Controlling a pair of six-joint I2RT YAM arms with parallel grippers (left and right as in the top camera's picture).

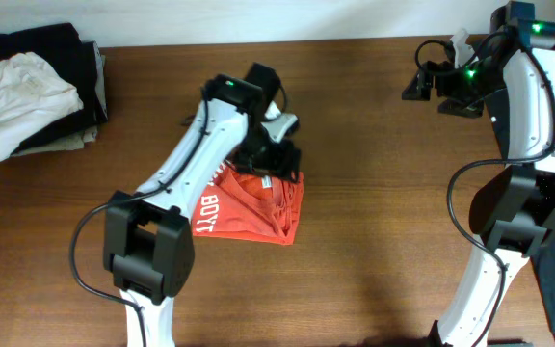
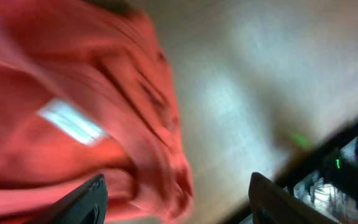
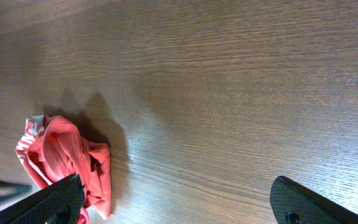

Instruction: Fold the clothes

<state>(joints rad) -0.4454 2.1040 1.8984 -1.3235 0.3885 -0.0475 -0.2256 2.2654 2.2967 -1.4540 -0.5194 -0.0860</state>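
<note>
Seen from overhead, the orange shirt [image 1: 258, 207] lies bunched into a rough wedge on the brown table [image 1: 374, 241], just off centre toward 7 o'clock, with white lettering along its 9 o'clock side. The left fingers [image 2: 86, 200] hang over the shirt's 12 o'clock edge. The left wrist view is blurred, but it shows them spread wide, with rumpled orange cloth and a white tag [image 2: 70, 121] filling the frame from 9 to 6 o'clock and bare table toward 2 o'clock. It is too smeared to tell whether either finger touches the fabric. The right fingers [image 3: 58, 200] are held out at 2 o'clock over the table, well apart from the shirt. They are also spread, with nothing between them but wood grain, and their camera catches the shirt at 8 o'clock. At the table's 10 o'clock corner sits a pile of dark clothes [image 1: 61, 48] with a crumpled cream garment [image 1: 22, 87] on top.
</note>
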